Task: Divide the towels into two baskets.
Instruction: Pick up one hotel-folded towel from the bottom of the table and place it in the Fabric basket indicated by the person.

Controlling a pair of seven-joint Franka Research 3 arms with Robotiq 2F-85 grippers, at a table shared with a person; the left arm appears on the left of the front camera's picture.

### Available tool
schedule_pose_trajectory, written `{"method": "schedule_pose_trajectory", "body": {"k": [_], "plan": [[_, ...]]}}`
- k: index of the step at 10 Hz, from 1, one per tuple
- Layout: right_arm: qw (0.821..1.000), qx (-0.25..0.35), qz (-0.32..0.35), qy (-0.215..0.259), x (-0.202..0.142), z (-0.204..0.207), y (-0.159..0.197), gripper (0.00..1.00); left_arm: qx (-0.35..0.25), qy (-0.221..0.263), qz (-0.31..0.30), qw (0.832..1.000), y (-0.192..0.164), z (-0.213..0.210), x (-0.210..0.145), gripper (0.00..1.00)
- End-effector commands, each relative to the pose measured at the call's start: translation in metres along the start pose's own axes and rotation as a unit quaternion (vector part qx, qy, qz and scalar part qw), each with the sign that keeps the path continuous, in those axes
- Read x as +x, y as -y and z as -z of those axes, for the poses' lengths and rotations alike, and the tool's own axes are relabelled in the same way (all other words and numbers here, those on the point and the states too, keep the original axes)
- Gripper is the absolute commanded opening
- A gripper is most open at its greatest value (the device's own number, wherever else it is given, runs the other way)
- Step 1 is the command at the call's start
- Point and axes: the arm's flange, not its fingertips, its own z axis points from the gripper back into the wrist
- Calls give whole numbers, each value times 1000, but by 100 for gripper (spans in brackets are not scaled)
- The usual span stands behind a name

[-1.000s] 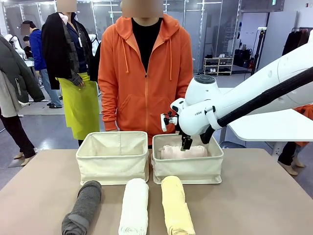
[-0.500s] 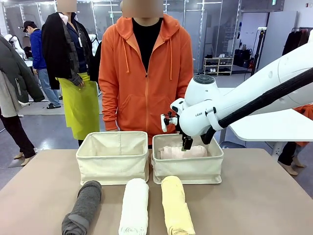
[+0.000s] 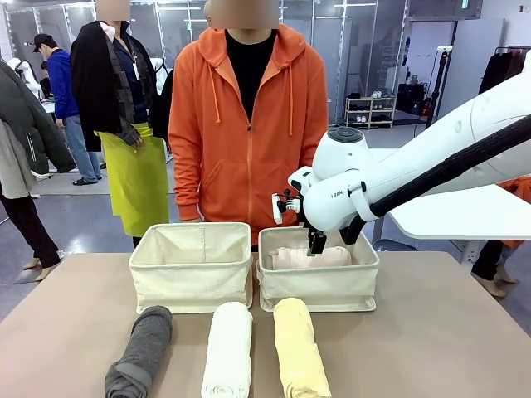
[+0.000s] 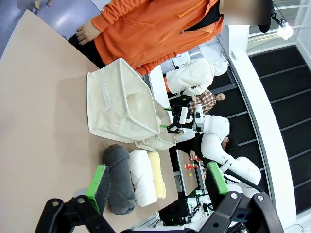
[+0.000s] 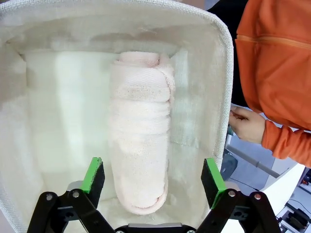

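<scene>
Our right claw (image 3: pixel 316 246) hangs open over the right basket (image 3: pixel 319 288). Its green pads (image 5: pixel 93 175) are spread wide to either side of the pink towel (image 5: pixel 140 141) and grip nothing. The towel lies loose on the basket's floor, running along its length, with bare canvas showing between it and each pad. Just outside that basket's rim a hand (image 5: pixel 245 124) of the person (image 3: pixel 249 124) in the orange hoodie rests idle, touching neither towel nor canvas. Beside it, nearly touching, stands the left basket (image 3: pixel 192 283), and what we can see of its inside holds no towel. In front of the baskets, on the desk (image 3: pixel 440 332), three rolls lie side by side, each pointing from us toward the baskets: the grey towel (image 3: pixel 141 348) on the left, the white towel (image 3: pixel 226 348) in the middle, and the yellow towel (image 3: pixel 300 355) just before the right basket. Our left claw (image 4: pixel 158 184) is also open and empty, held high and well back from the baskets. We judge the task about a quarter done, with one towel placed and three to go. An even split would send one more to the right basket and two to the left, and the yellow one looks like the handiest next pick.
</scene>
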Motion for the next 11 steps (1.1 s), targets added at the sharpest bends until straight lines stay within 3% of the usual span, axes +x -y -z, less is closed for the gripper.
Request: {"method": "schedule_pose_trajectory", "body": {"k": [1, 4, 7, 9, 11], "plan": [[1000, 2, 0, 5, -1, -1, 1, 100, -10, 5, 4, 1000, 2, -3, 1, 100], [1000, 0, 0, 0, 0, 0, 0, 100, -10, 5, 4, 1000, 2, -3, 1, 100], [992, 43, 120, 10, -39, -61, -24, 100, -10, 5, 4, 1000, 2, -3, 1, 100], [975, 79, 202, 49, -89, -97, -33, 100, -10, 5, 4, 1000, 2, -3, 1, 100], [940, 118, 299, 112, -145, -134, -40, 100, -10, 5, 4, 1000, 2, -3, 1, 100]]}}
